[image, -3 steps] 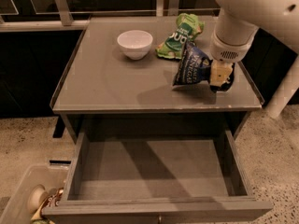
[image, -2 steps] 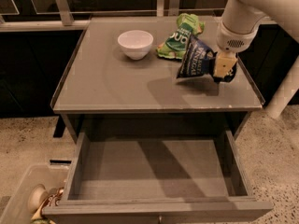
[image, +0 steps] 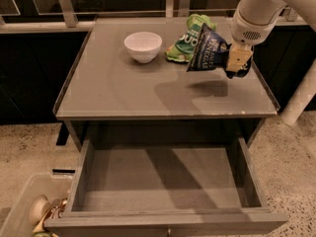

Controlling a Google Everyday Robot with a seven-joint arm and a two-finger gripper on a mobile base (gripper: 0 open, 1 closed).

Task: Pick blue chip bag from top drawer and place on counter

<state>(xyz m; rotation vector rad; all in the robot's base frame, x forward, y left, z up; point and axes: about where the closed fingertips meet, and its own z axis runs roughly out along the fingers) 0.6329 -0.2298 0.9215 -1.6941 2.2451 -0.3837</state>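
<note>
The blue chip bag (image: 207,49), dark navy with white lettering, hangs in the air above the right side of the counter (image: 123,93). My gripper (image: 237,63) is opening at the bag's right end and holds it clear of the surface, with the bag's shadow on the counter below. The white arm comes in from the top right. The top drawer (image: 163,181) is pulled fully open below the counter, and its grey bottom is bare.
A white bowl (image: 143,46) stands at the counter's back middle. A green snack bag (image: 187,38) lies just behind the blue bag. A pale bin (image: 24,209) with objects sits on the speckled floor at the lower left. A railing runs behind the counter.
The gripper has lifted the blue chip bag higher above the counter and carried it slightly back and to the right. The bowl, green bag and drawer have not moved.
</note>
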